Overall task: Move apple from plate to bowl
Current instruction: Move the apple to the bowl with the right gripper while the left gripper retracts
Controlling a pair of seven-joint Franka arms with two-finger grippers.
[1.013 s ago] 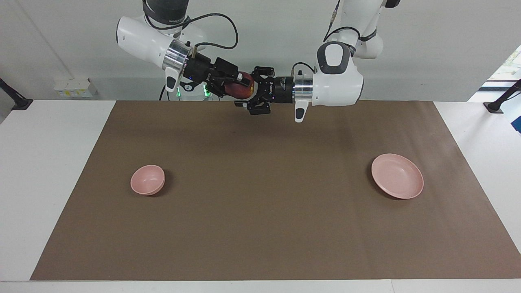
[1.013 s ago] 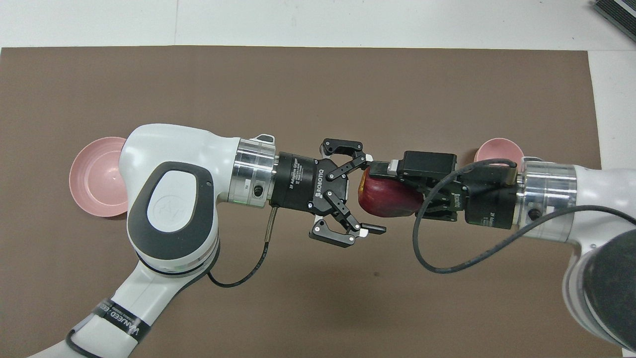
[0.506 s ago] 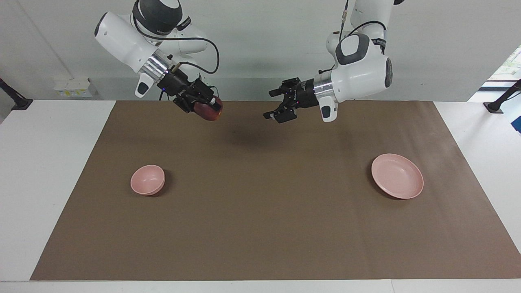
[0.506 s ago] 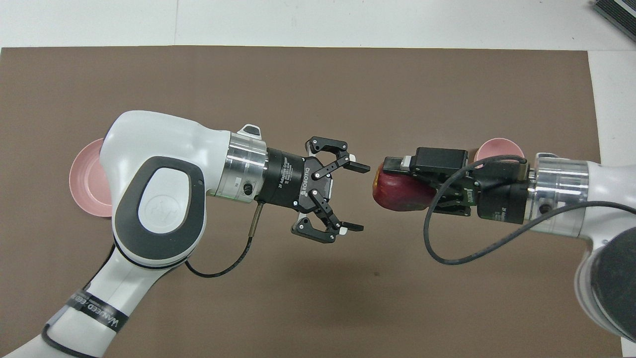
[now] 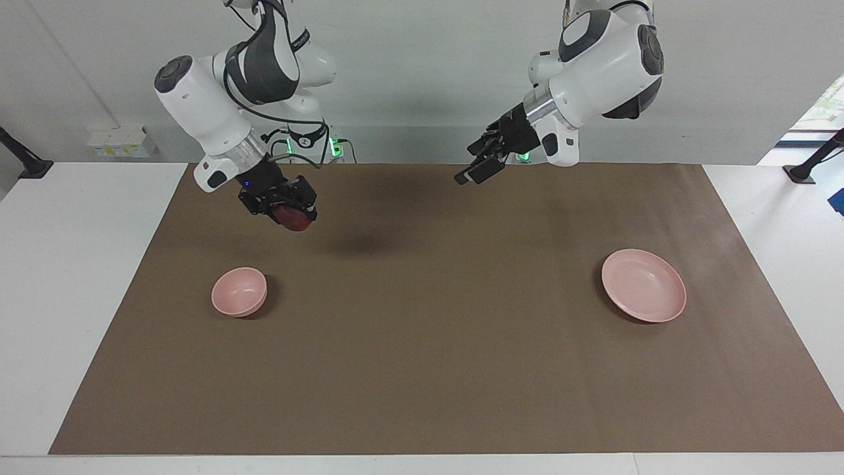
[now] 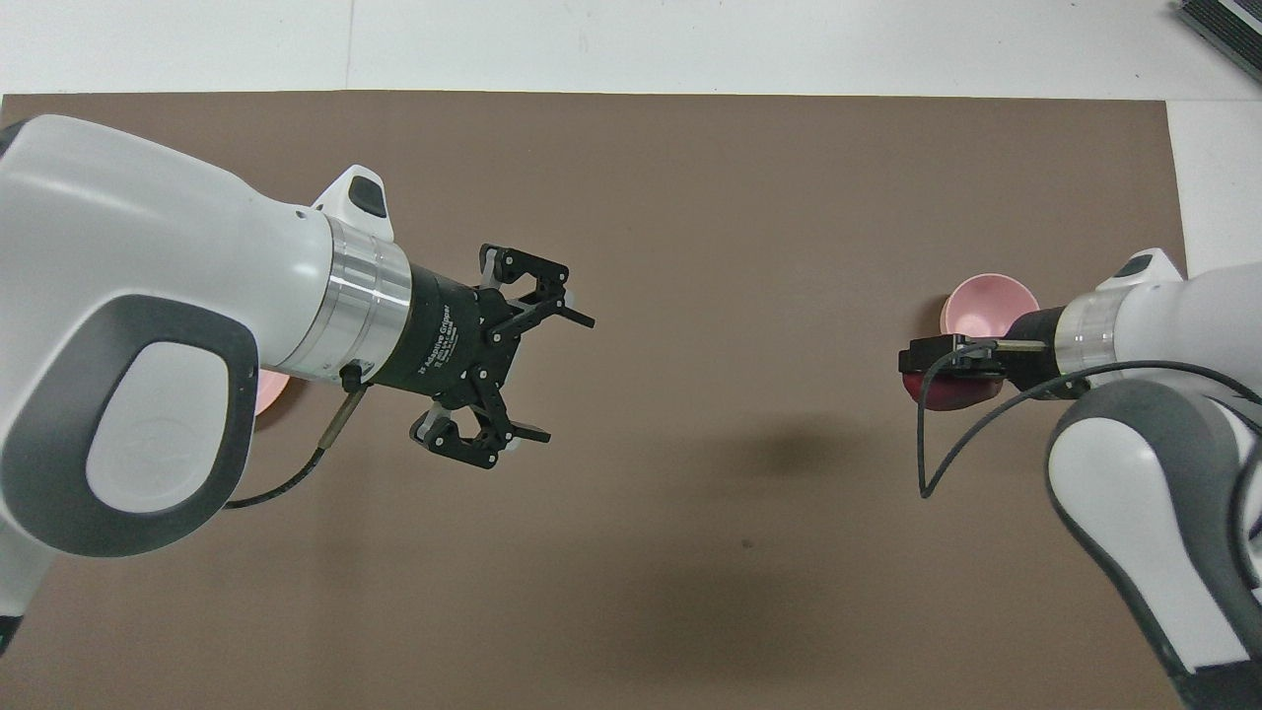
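A dark red apple (image 5: 296, 219) (image 6: 935, 393) hangs in the air with my right gripper (image 5: 294, 215) (image 6: 932, 383) shut on it, over the brown mat just beside the small pink bowl (image 5: 239, 291) (image 6: 989, 300). The bowl has nothing in it. The wide pink plate (image 5: 643, 285) lies bare at the left arm's end of the table; in the overhead view only a sliver of the plate (image 6: 272, 389) shows past the left arm. My left gripper (image 5: 472, 171) (image 6: 569, 379) is open and holds nothing, raised over the mat's middle.
A brown mat (image 5: 422, 369) covers most of the white table (image 5: 79, 297). Bowl and plate are the only things standing on it. A dark box corner (image 6: 1227, 25) lies on the table past the mat's corner at the right arm's end.
My right gripper carried the apple away from the left gripper, down and toward the bowl. The left gripper stayed open and drew back toward its own end.
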